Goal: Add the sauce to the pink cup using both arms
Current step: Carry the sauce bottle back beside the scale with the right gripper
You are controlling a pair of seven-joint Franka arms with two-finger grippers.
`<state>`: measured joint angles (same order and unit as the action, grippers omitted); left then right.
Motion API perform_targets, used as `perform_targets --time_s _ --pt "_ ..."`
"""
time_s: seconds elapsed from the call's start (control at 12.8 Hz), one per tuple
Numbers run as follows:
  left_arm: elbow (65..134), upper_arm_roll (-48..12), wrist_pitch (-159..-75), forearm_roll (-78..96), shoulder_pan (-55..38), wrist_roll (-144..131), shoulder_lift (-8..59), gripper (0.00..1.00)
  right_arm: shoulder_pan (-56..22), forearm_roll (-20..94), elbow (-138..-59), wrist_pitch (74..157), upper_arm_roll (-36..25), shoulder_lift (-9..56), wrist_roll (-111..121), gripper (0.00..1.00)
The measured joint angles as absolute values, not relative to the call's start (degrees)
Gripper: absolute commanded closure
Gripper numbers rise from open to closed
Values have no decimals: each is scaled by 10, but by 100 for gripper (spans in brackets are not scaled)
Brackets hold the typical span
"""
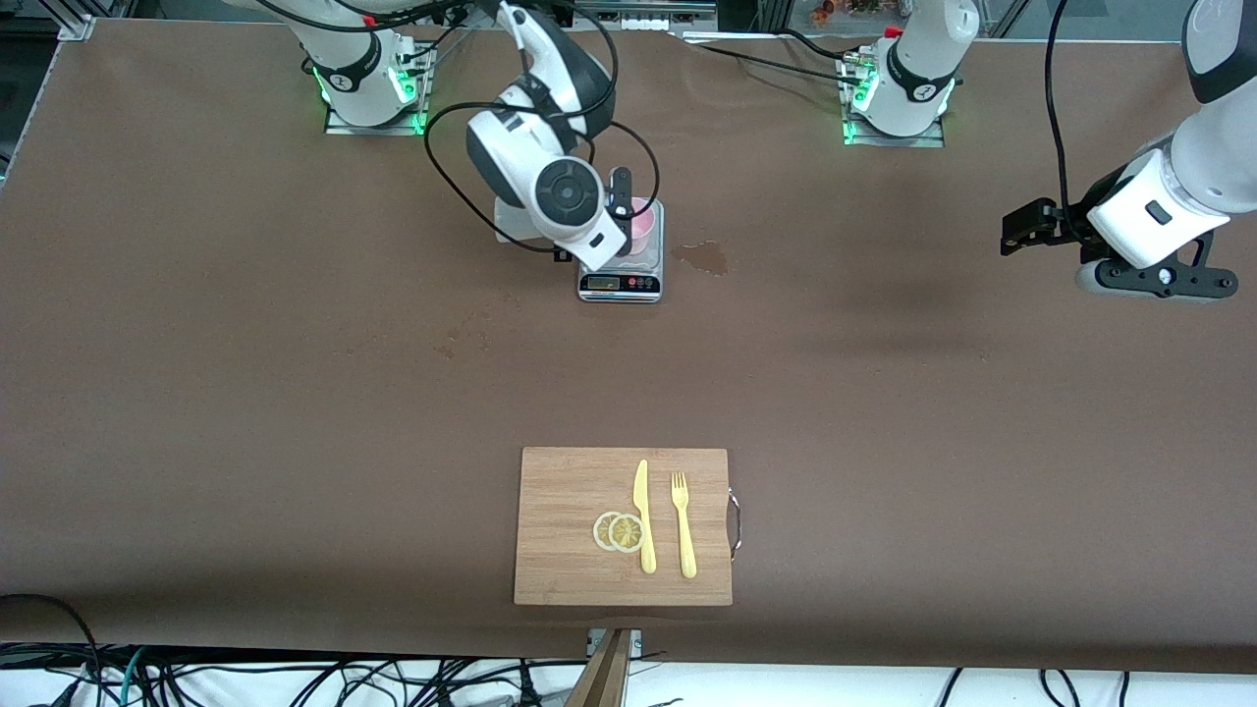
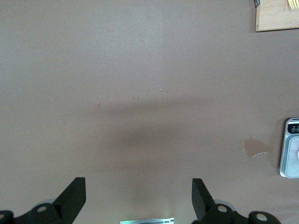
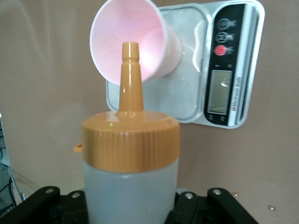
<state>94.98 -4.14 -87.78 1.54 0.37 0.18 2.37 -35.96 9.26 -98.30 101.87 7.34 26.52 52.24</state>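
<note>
The pink cup [image 1: 643,228] [image 3: 135,39] stands upright on a small kitchen scale [image 1: 621,285] [image 3: 187,93] in the middle of the table. My right gripper [image 1: 621,199] [image 3: 131,212] is shut on the sauce bottle [image 3: 131,191], a whitish bottle with an orange cap. Its nozzle [image 3: 130,70] points at the cup's open mouth from just above the rim. In the front view the right wrist hides the bottle. My left gripper [image 1: 1021,228] [image 2: 138,198] waits open and holds nothing, over bare table toward the left arm's end.
A wooden cutting board [image 1: 570,550] [image 2: 275,21] lies near the front camera with a yellow knife [image 1: 643,516], a yellow fork [image 1: 683,525] and two lemon slices [image 1: 619,531]. A small puddle lies on the table beside the scale.
</note>
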Motion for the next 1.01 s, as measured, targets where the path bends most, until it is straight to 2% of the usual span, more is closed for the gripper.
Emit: perform_targets --time_s 0.31,0.78,1.01 --pt "950 -41 -877 15 4 2 24 0 -296 169 -972 1019 57 256 624 100" --pt "950 -41 -876 15 4 2 24 0 -223 382 -970 985 -76 235 901 100" --pt "950 -41 -875 15 4 2 24 0 -153 482 -970 960 -104 251 1045 100"
